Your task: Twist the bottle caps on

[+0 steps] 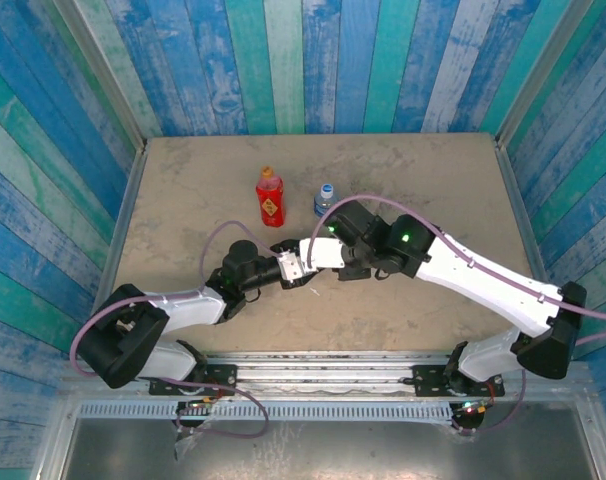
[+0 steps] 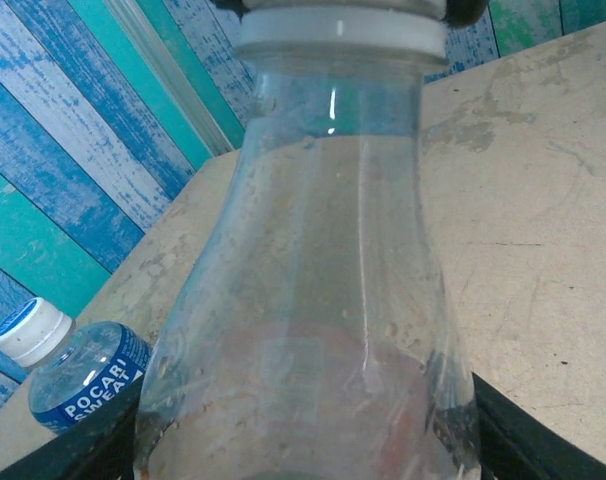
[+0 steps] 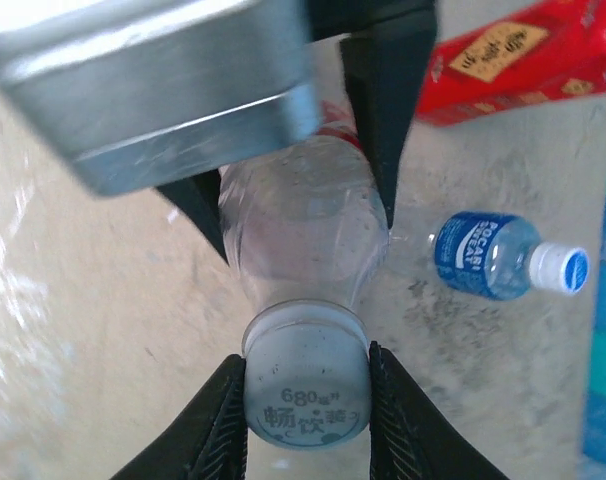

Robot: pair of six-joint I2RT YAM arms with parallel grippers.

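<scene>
The clear bottle with a red label is held at its body by my left gripper, shut on it, with the black fingers against both sides. A white cap sits on the bottle's neck. My right gripper is shut on this cap, and its ribbed fingers touch both sides of it. In the top view the two grippers meet at mid-table, left gripper and right gripper. Behind them stand the all-red bottle with its orange-brown cap and the short blue-label bottle with its cap on.
The tan table is fenced by blue and green plank walls at the back and on both sides. The two capped bottles stand close behind the grippers. Light purple cables loop over both arms.
</scene>
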